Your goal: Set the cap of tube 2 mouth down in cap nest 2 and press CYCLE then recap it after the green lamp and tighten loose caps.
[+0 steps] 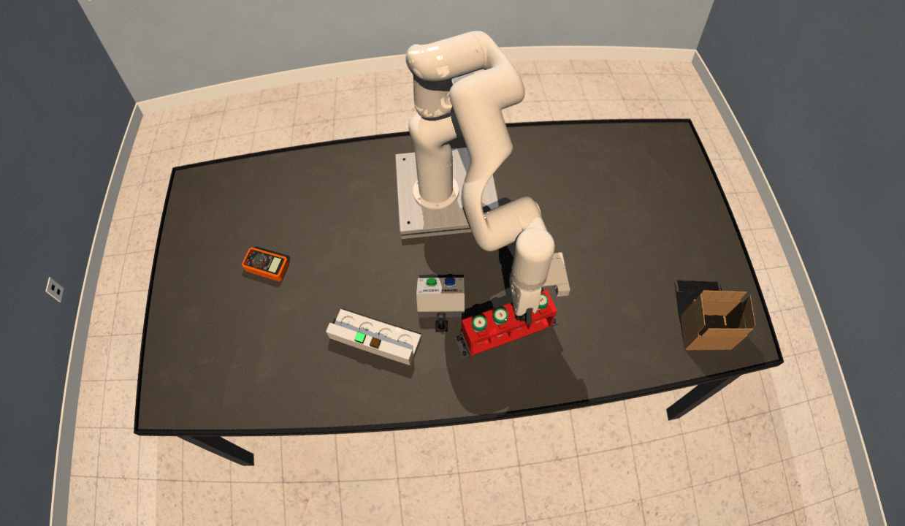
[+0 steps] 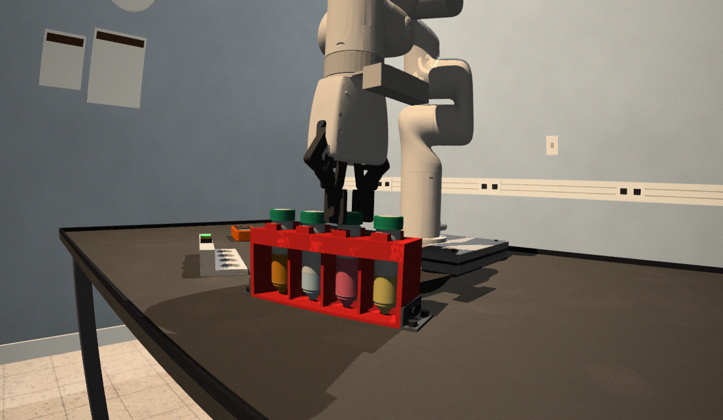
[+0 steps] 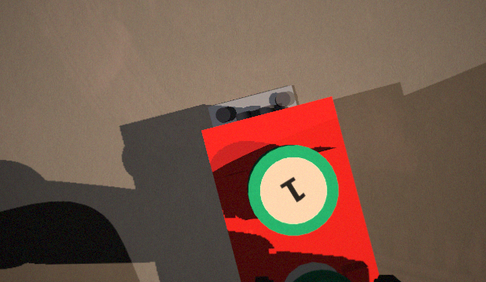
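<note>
The red decapping station [image 1: 508,325] holds four tubes, each with a green cap on. My gripper [image 2: 349,209] hangs straight down over tube 2. Its fingers stand on either side of the cap of tube 2 [image 2: 351,216], slightly apart from it, so the gripper is open. In the wrist view the cap marked 1 [image 3: 293,190] sits ahead on the red rack, and the cap of tube 2 [image 3: 321,276] shows only at the bottom edge. The cap tray [image 1: 372,336] has empty nests and its green lamp [image 1: 359,337] is lit.
The key housing [image 1: 440,294] with the green key [image 1: 431,281] and the blue key [image 1: 449,281] stands just left of the rack. An orange multimeter [image 1: 265,263] lies far left. An open cardboard box [image 1: 716,319] stands at the right edge.
</note>
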Controlling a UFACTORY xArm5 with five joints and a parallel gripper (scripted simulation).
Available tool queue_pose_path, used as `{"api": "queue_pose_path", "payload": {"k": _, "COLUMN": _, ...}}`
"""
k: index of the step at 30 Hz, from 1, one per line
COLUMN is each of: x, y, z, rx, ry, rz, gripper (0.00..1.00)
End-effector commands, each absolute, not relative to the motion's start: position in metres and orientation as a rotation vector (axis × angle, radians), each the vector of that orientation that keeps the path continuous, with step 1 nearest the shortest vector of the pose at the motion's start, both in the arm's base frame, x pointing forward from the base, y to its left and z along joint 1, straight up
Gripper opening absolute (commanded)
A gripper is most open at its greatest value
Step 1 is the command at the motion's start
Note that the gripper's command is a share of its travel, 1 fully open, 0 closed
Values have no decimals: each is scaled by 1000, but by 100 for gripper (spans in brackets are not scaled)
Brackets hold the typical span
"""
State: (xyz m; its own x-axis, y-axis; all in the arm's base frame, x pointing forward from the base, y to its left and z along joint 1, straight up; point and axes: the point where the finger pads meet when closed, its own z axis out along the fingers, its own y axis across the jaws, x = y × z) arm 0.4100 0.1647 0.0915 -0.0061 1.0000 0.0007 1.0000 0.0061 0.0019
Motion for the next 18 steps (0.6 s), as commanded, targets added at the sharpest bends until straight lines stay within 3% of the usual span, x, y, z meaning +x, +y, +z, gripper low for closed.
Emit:
{"api": "queue_pose_path", "payload": {"k": 1, "x": 411, "y": 165, "z": 93, "rx": 1881, "ry": 2512, "rz": 8, "gripper": 46}}
{"api": "queue_pose_path", "payload": {"k": 18, "x": 411, "y": 165, "z": 93, "rx": 831, "ry": 3025, "rz": 6, "gripper": 46}}
